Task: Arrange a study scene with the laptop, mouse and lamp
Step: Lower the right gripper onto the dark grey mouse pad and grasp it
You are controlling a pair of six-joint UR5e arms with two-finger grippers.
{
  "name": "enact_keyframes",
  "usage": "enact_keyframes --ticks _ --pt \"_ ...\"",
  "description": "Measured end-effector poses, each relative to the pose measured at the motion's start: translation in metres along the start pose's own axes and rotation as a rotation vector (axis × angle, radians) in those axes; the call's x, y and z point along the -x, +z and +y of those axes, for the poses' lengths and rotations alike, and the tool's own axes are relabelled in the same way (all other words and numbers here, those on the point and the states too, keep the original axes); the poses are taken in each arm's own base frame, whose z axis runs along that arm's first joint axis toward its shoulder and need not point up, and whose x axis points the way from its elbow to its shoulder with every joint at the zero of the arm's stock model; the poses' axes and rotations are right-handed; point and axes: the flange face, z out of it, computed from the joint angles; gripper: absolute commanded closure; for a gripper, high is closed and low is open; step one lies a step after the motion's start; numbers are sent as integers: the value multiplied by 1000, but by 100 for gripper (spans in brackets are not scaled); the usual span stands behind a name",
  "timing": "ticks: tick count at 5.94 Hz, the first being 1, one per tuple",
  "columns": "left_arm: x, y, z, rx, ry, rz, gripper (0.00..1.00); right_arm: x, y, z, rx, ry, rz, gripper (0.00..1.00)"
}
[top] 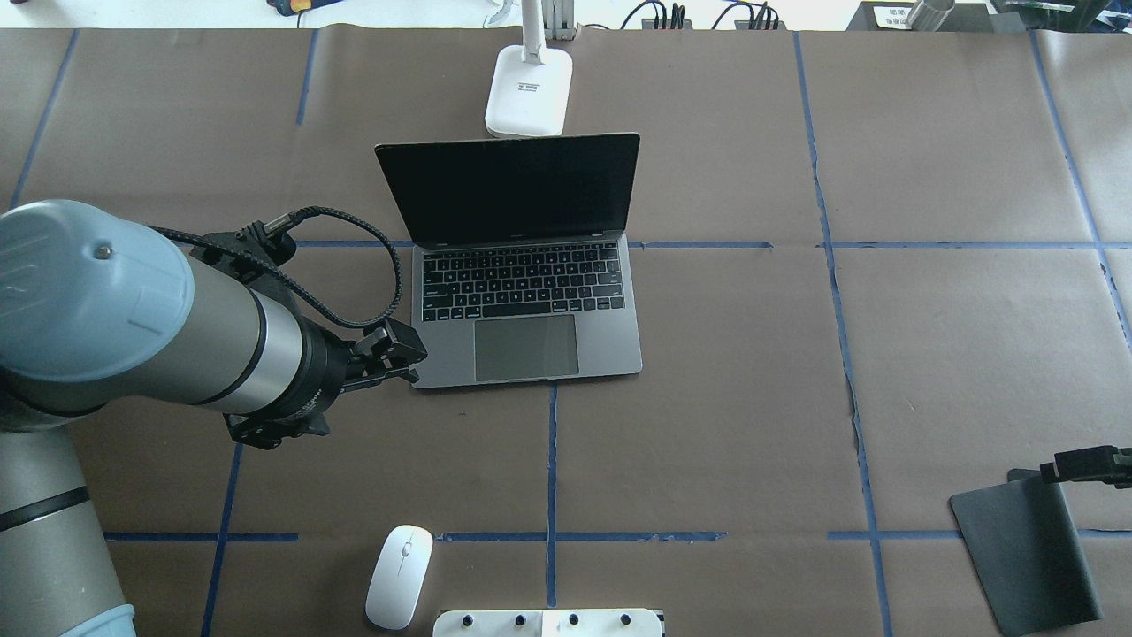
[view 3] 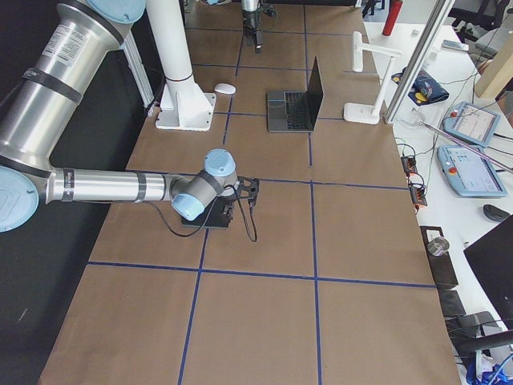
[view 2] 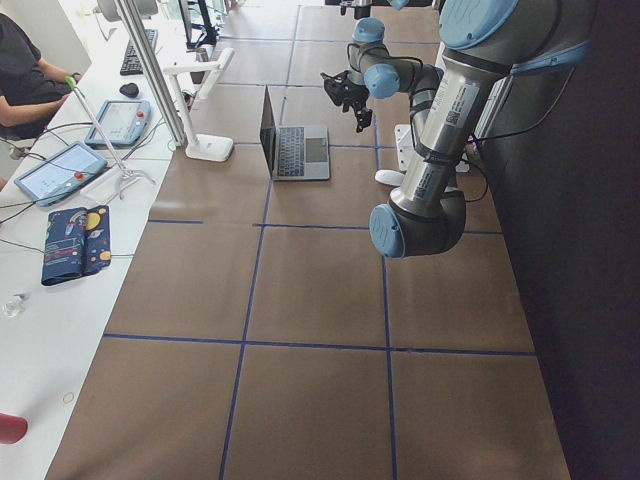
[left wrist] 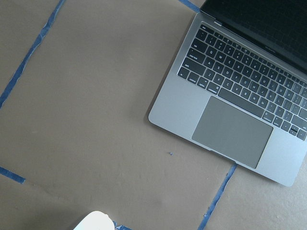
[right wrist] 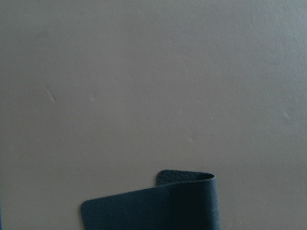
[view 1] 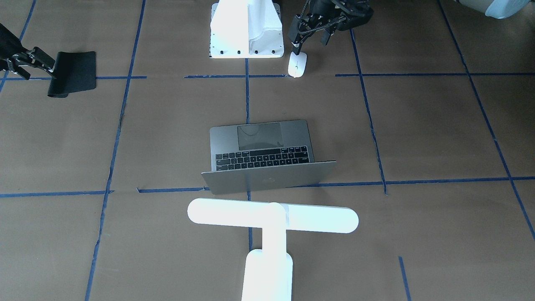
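The grey laptop (view 1: 261, 138) stands open in the middle of the table, also in the overhead view (top: 531, 301) and the left wrist view (left wrist: 230, 110). The white lamp (view 1: 271, 217) stands behind its screen, its base (top: 528, 88) on the far side. The white mouse (view 1: 297, 65) lies near the robot's base, to the laptop's left (top: 400, 575). My left gripper (view 1: 310, 44) is open and empty, raised between mouse and laptop. My right gripper (view 1: 25, 62) is open above a black mat (view 1: 73, 73), which curls up (right wrist: 153, 206).
A white bolted pedestal block (view 1: 246, 29) stands beside the mouse at the robot's base. Blue tape lines (top: 551, 460) cross the brown table cover. Tablets, a pouch and cables lie along the operators' bench (view 2: 70, 170).
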Motion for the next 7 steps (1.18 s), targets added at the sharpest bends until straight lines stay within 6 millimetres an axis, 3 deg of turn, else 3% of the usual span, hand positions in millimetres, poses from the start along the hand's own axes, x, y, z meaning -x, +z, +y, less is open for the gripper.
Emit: enact_keyframes --ticks 4,5,7 --pt "1 0 1 2 2 0 0 -13 44 29 125 -54 68 0" --pt "1 1 1 3 2 0 0 -15 53 33 147 -64 80 5" --pt "1 1 1 3 2 0 0 -18 66 36 170 -74 96 29"
